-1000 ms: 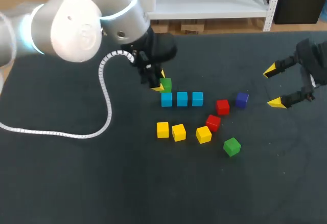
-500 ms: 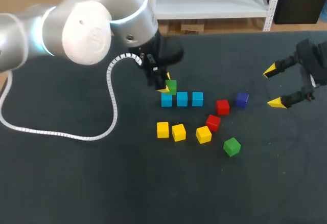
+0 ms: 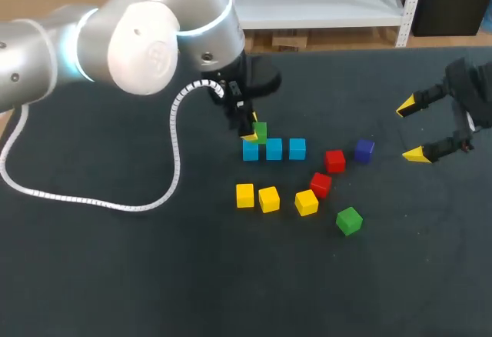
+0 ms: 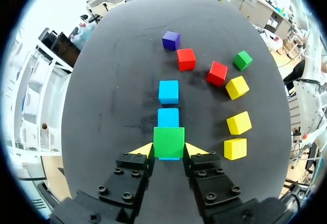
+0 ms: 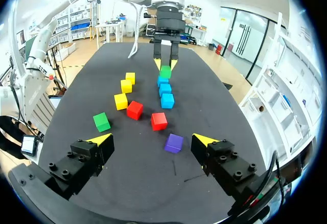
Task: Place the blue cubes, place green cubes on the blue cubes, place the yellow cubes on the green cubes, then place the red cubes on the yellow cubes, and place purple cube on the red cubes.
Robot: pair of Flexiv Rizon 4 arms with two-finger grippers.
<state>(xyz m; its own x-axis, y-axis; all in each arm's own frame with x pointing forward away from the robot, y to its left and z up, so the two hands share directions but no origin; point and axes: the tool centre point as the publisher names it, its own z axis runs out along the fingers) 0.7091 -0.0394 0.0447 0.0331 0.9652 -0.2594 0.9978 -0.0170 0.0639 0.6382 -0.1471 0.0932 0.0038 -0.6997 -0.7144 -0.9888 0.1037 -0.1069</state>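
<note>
From above we see the left gripper (image 3: pixel 250 132) only in part, tucked under its own arm. It is near the middle of the surface (image 3: pixel 115 275), a little toward the far edge. Its wrist view settles the grasp: both yellow tips press the sides of a green cube (image 4: pixel 168 141), the fingers set narrow, just the cube's width apart. That view also shows a thin strip of the end blue cube (image 3: pixel 250 151) directly under the green one; whether the two touch we cannot tell. The other two blue cubes (image 4: pixel 168 117) run on in a straight row ahead of the gripper, just beside one another.

The right wrist view looks back along that row and shows the left gripper pointing straight down over its end. The right gripper (image 5: pixel 152 140) hangs wide open with nothing in it, near the surface's right edge, well apart from the row. The purple cube (image 5: pixel 173 142) lies nearest to it, with two red cubes (image 3: pixel 334 160) just beyond. Three yellow cubes (image 3: pixel 268 198) lie on the near side of the blue row, and a second green cube (image 3: pixel 349 220) lies beside them, toward the right edge.
</note>
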